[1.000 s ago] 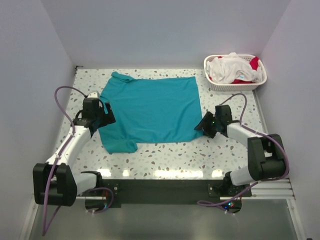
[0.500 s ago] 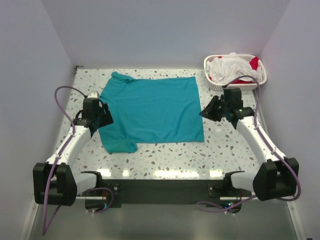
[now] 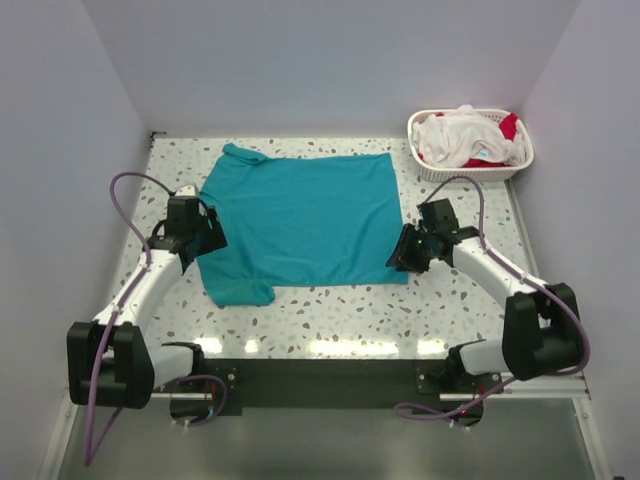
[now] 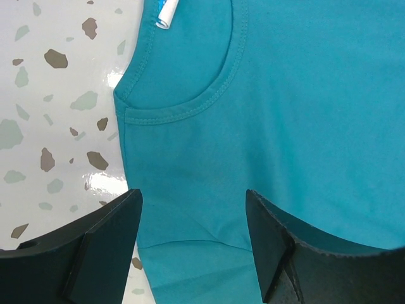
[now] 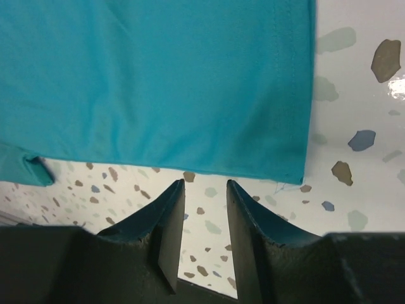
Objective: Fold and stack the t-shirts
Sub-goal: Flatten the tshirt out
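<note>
The neck tag [image 4: 166,11] is cut off at the picture's upper edge, and no writing can be read on it. In the white basket [image 3: 450,174], white and red t-shirts [image 3: 465,135] are heaped (how many cannot be told). The teal t-shirt [image 3: 300,215] is spread flat on the speckled table [image 3: 340,310]. The left gripper [image 4: 193,218] is held spread wide over the collar. The right gripper [image 5: 204,202] is only narrowly parted, with nothing pinched, at the near right hem corner.

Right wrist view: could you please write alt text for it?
A spread teal t-shirt fills the upper frame, its hemmed corner at right. Below, the right gripper, jaws slightly apart and empty, points at the hem over the speckled table.
</note>
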Available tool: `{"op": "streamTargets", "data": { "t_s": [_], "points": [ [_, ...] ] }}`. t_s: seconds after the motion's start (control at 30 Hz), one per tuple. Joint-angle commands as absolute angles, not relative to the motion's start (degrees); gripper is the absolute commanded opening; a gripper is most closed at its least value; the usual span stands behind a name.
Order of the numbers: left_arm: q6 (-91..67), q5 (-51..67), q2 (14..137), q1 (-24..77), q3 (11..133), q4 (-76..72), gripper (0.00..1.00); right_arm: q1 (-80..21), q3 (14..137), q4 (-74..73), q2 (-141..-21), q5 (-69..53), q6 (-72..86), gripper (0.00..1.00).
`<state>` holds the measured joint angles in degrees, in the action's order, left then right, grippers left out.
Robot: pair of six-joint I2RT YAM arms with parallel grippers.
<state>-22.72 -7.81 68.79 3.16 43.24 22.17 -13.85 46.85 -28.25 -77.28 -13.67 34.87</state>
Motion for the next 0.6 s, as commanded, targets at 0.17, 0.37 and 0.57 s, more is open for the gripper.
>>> {"op": "streamTargets", "data": {
  "t_s": [0.17, 0.37, 0.57],
  "points": [
    [-27.1, -14.0, 71.0, 3.4, 44.6, 26.2, 0.70, -14.1, 43.6, -18.0, -85.6, -12.0, 34.6, 0.34],
    [-32.1, -14.3, 70.5, 3.3, 42.7, 30.5, 0.67, -22.7, 48.9, -21.5, -85.5, -11.1, 29.2, 0.38],
    [-32.3, -15.9, 69.6, 3.2, 43.1, 32.6, 0.67, -41.6, 55.5, -18.8, -87.8, -10.2, 22.6, 0.48]
  ]
}}
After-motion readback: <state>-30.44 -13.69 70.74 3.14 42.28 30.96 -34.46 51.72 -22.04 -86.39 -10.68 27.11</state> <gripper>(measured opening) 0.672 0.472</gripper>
